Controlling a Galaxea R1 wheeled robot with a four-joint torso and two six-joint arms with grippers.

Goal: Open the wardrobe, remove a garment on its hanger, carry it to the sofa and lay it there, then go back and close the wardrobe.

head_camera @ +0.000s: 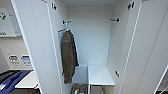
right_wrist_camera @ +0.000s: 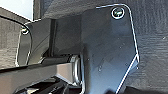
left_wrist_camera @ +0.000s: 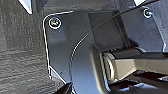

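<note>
Hanging low over dark floor [left_wrist_camera: 20, 50], both arms; impossible to tell whether left gripper or right gripper clenched or released. Ahead, wardrobe [head_camera: 90, 37] wide open, left door [head_camera: 37, 45] and right door [head_camera: 147, 50] swung toward the near side. Inside, on the left wall, olive jacket [head_camera: 68, 56] on a hook; white shelf [head_camera: 100, 75] low at right. Near left, blue sofa [head_camera: 13, 80] with something dark along it, perhaps the garment, not certain. Probably only the closing left to do: doors stiff, light, likely free-swinging; best pushed flat near the free edge, far from the hinges.
</note>
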